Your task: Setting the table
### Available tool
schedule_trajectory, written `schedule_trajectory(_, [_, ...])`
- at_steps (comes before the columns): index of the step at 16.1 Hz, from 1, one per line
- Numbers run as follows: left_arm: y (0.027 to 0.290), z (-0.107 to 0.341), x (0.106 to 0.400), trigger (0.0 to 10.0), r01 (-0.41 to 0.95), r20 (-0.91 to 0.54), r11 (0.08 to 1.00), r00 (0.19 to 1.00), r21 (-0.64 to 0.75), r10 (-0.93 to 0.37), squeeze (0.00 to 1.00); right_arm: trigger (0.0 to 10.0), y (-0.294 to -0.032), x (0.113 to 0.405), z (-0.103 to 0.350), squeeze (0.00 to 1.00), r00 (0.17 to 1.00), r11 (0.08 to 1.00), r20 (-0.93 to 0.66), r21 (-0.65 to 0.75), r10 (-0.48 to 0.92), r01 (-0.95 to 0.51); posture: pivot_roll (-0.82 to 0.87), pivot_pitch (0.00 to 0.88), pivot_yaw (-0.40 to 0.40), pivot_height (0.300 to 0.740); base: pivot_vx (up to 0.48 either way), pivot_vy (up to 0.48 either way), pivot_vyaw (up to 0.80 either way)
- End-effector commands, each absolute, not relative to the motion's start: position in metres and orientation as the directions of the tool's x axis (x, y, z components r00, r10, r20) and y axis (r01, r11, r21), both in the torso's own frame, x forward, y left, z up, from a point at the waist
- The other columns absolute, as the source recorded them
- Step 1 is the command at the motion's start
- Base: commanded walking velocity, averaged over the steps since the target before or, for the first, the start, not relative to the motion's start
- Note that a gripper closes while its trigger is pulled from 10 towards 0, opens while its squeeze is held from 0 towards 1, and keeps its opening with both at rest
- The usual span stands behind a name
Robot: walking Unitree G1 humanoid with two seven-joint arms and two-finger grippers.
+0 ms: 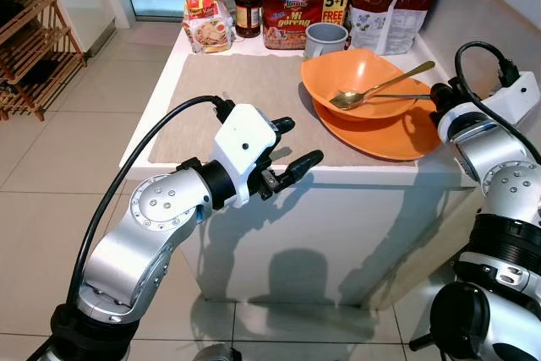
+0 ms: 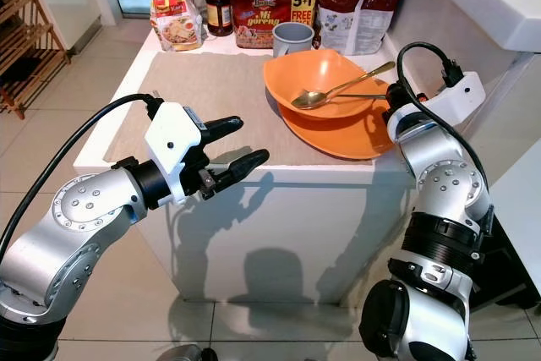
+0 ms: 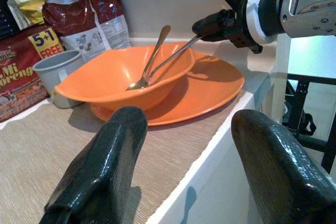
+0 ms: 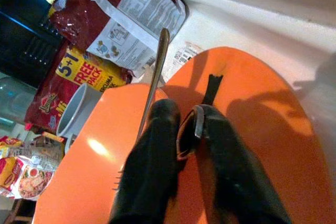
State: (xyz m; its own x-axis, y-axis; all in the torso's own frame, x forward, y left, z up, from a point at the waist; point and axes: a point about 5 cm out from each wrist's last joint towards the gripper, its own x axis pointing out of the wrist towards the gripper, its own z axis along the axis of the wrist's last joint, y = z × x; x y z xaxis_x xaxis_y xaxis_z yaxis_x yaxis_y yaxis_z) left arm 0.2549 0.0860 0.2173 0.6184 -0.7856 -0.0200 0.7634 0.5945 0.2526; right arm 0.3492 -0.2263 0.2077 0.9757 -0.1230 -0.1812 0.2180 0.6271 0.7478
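On the white bench (image 1: 211, 57), an orange bowl (image 1: 359, 82) sits on an orange plate (image 1: 389, 137), holding a gold spoon (image 1: 385, 86) and a fork (image 3: 173, 59). The right tool (image 3: 207, 24) pinches the fork's handle; the left tool (image 1: 287, 154) hangs open, empty, before the bench's edge.

- Both eye views look forward and down from the head onto the bench (image 1: 254, 82), sharing its near edge.
- Left wrist view looks low across the bench at the orange bowl (image 3: 121, 74).
- Right wrist view sits close above that bowl.
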Motion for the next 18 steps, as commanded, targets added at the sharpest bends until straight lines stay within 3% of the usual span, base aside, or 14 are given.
schedule_trajectory(1, [0.087, 0.222, 0.252, 10.0, 0.769, -0.012, 0.582, 0.606, 0.265, -0.795, 0.00, 0.0, -0.224, 0.350, 0.219, 0.00, 0.982, 0.637, -0.151, 0.747, -0.115, 0.189, 0.10, 0.055, -0.001, 0.740, 0.000, 0.000, 0.00])
schedule_trajectory(11, [0.089, 0.221, 0.252, 10.0, 0.767, -0.021, 0.584, 0.610, 0.266, -0.792, 0.00, 0.0, -0.221, 0.349, 0.223, 0.00, 0.985, 0.586, -0.133, 0.792, -0.108, 0.171, 0.10, 0.034, 0.014, 0.740, 0.000, 0.000, 0.00])
schedule_trajectory(14, [0.093, 0.219, 0.252, 10.0, 0.764, -0.031, 0.586, 0.615, 0.270, -0.788, 0.00, 0.0, -0.209, 0.346, 0.234, 0.00, 0.994, 0.563, -0.089, 0.818, -0.070, 0.112, 0.10, 0.017, 0.011, 0.740, 0.000, 0.000, 0.00])
schedule_trajectory(18, [0.095, 0.220, 0.254, 10.0, 0.750, -0.031, 0.598, 0.630, 0.283, -0.776, 0.00, 0.0, -0.194, 0.348, 0.257, 0.00, 0.999, 0.621, -0.013, 0.784, 0.031, -0.009, 0.11, 0.002, -0.006, 0.740, 0.000, 0.000, 0.00])
